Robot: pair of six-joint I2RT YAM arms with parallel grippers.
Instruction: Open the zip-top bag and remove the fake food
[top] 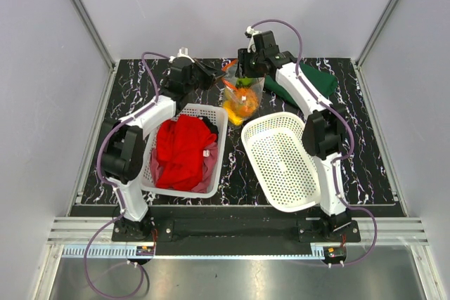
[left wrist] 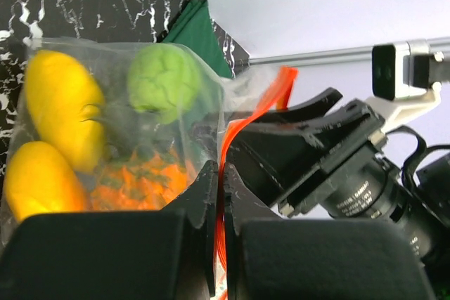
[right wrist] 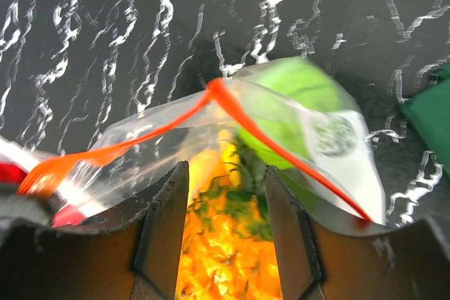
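The clear zip-top bag (top: 247, 95) hangs at the back middle of the mat, held by my left gripper. My left gripper (left wrist: 223, 173) is shut on its red-orange zip strip (left wrist: 271, 96); in the top view the left gripper (top: 219, 74) is at the bag's left edge. The bag's mouth gapes open in the right wrist view, strip (right wrist: 140, 138) parted. My right gripper (right wrist: 226, 180) reaches into the mouth, its fingers parted, the orange pineapple (right wrist: 232, 244) in view between them. The round green fruit (right wrist: 295, 103) and two yellow-orange pieces (left wrist: 60, 103) sit inside the bag.
A white basket (top: 151, 173) holding a red cloth (top: 184, 147) stands left of centre. An empty oval white basket (top: 281, 159) lies right of centre. A green cloth (top: 320, 79) lies at the back right. Grey walls close in the mat.
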